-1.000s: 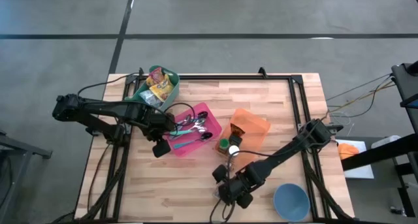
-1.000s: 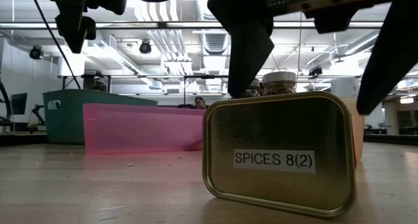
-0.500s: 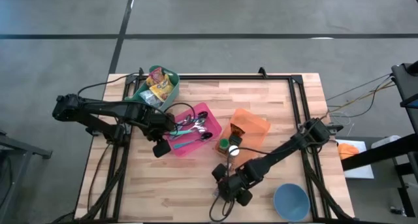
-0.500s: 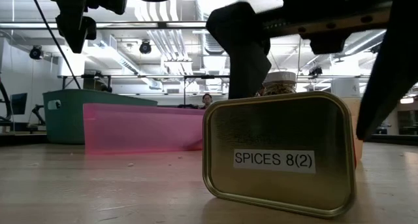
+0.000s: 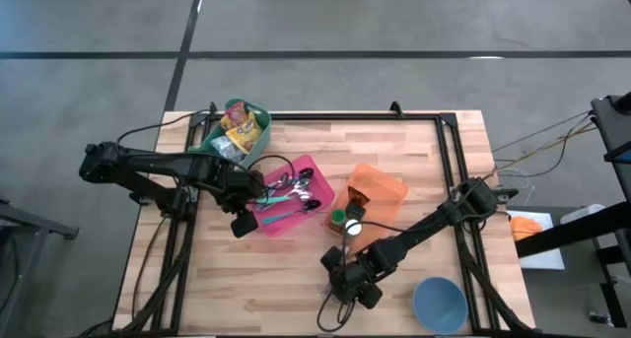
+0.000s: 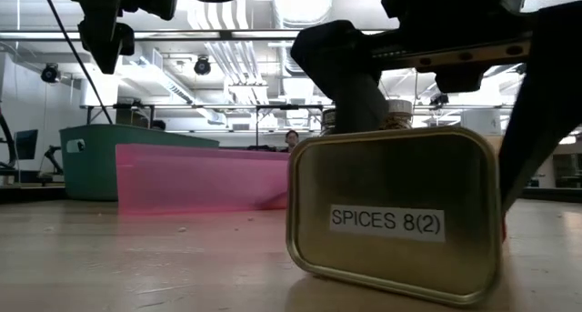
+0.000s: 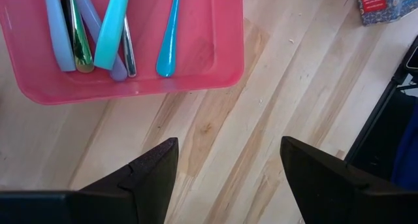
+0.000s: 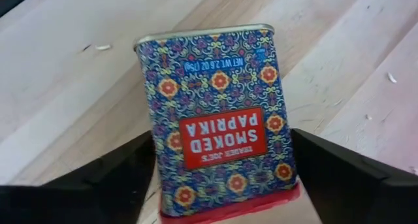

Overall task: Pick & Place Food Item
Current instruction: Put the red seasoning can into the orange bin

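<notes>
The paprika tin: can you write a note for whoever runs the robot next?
Right claw: jaws straddle the smoked paprika tin lying at the table's front edge; a firm grip isn't clear.
Left claw: open, waiting above the table beside the pink tray of utensils.
Done: right claw lined up on the tin.
Left: grip, lift, place it. The pictures don't show where.

- Spice tin (image 6: 393, 215) lies on the desk (image 5: 296, 269), between the right pincer's (image 5: 344, 288) fingers.
- Cutlery tray (image 7: 196, 61) lies just ahead of the left pincer (image 7: 225, 168).
- Bowl (image 5: 440, 304) sits beside the right pincer.
</notes>
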Robot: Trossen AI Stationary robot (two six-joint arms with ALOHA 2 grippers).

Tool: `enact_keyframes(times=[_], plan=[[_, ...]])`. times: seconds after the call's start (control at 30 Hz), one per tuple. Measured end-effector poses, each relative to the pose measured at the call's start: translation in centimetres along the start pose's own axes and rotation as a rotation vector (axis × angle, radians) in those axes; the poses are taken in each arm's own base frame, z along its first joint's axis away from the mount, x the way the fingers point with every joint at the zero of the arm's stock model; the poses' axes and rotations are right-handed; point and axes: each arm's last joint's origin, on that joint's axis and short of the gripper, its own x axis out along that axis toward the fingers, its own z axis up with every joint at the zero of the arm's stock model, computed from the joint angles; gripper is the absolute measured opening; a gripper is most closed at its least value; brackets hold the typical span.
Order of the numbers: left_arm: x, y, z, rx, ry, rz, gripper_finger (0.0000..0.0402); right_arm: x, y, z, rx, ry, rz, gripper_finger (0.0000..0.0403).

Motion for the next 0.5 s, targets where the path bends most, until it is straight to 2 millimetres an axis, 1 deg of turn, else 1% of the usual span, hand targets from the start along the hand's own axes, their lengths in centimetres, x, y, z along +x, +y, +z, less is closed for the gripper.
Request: enact_keyframes(times=[0.1,0.3,0.5], plan=[[0.0,0.0,0.0,0.0,0.0,0.0,0.0272,0.01,0.0,0.0,0.0,-0.001,0.0,0.028],[0.01,0.0,0.01,-0.001,0.0,0.0,0.0272,0.01,0.03,0.01,0.007,-0.002,0.0,0.0277],[0.0,-0.18,0.25,-0.059,-0.025,-0.019,0.0272,-0.3,-0.13,0.38,0.06,0.003,-0.031,0.0277]])
